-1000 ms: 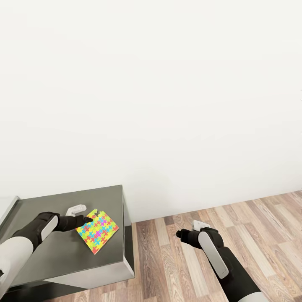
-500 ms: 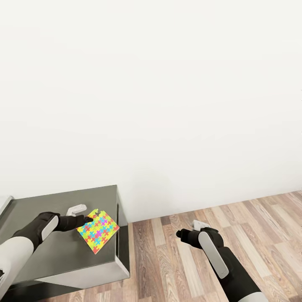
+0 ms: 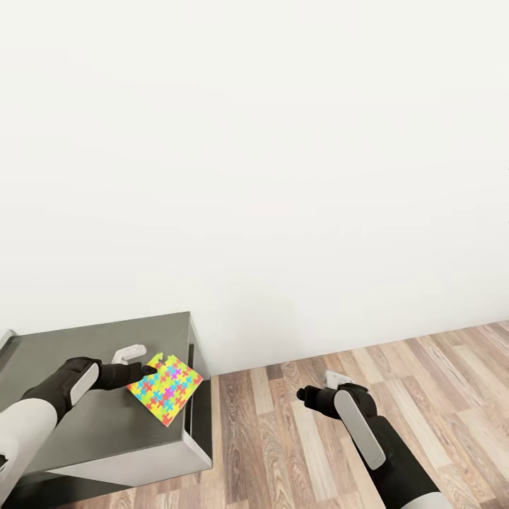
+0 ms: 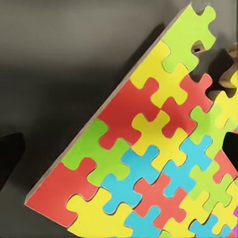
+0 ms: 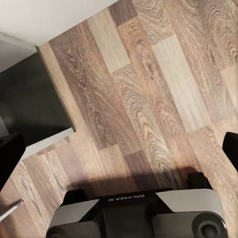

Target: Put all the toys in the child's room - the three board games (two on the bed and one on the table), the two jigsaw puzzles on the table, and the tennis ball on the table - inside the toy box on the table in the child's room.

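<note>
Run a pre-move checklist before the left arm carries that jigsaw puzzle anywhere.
1. Left gripper closed on the jigsaw puzzle: not ok, it is wide open.
2. Puzzle clear of the dark-grey table section: cannot tell; the wrist view shows a shadow beneath its edge, which suggests a gap.
3. Puzzle intact: cannot tell; one edge near the gripper has a notch.
4. Right gripper free: ok, open and empty over the wood floor.
5. Toy box in sight as destination: not ok.
6. Path around the table's corner: cannot tell.
</note>
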Robot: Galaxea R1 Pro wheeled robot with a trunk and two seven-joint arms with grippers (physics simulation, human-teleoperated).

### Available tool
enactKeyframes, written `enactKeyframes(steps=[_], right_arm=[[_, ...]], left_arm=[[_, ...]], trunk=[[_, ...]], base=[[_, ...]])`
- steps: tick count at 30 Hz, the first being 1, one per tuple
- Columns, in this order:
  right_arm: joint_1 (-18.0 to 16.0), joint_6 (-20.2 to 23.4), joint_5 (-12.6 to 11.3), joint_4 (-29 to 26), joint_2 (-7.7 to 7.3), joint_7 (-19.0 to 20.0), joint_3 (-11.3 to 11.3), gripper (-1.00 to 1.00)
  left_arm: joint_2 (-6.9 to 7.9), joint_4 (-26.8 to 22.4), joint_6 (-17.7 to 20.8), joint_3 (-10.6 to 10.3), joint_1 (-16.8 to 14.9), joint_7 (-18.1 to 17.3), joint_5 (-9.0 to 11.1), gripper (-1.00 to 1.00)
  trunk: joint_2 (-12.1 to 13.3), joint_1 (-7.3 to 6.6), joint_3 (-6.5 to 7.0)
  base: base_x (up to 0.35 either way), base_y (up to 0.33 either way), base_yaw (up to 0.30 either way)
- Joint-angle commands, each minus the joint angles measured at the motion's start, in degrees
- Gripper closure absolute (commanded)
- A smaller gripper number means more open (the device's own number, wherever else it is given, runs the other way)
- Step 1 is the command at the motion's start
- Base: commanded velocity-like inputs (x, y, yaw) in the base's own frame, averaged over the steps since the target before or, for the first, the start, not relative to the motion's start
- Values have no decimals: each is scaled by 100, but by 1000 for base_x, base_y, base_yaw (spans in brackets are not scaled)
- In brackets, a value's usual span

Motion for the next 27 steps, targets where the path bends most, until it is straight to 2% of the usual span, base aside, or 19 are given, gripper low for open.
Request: enactKeyframes(steps=[1, 6, 14, 18, 21, 22, 24, 25, 27], right_arm=[[-5, 6, -55, -7, -4, -60, 18, -100], [-5, -8, -48, 8, 51, -60, 31, -100], [-5, -11, -57, 39, 46, -54, 24, -100], [-9, -5, -69, 129, 46, 82, 10, -100], [-26, -13, -56, 327, 44, 670, -5, -100], [-41, -27, -49, 423, 42, 1036, -13, -100], [-93, -67, -45, 537, 33, 1427, -15, -100], [-175, -130, -44, 679, 18, 1818, -12, -100], [-314, -250, -45, 980, 5, 2344, -10, -100]], left_arm=[[-103, -3, 55, -30, 6, -9, 96, -100], [-72, -7, 55, -30, 6, -10, 102, -100], [-41, -11, 55, 1, -1, -10, 97, -100], [60, -32, 58, 44, -4, -13, 105, -100], [159, -54, 62, 64, -19, -16, 128, -100], [202, -61, 62, 69, -31, -17, 137, -100], [248, -65, 63, 71, -46, -39, 145, -100], [298, -71, 63, 76, -64, -114, 147, -100], [370, -87, 68, 76, -77, -336, 143, -100]], trunk=[[-7, 5, -12], [-7, 5, -12], [-7, 5, -12], [-7, 5, -12], [-7, 5, -12], [-7, 5, -12], [-7, 5, -12], [-7, 5, -12], [-7, 5, -12]], base=[[0, -12, 0], [0, -4, 0], [0, 0, 0], [0, 0, 0], [0, 0, 0], [0, 0, 0], [0, 0, 0], [0, 0, 0], [0, 0, 0]])
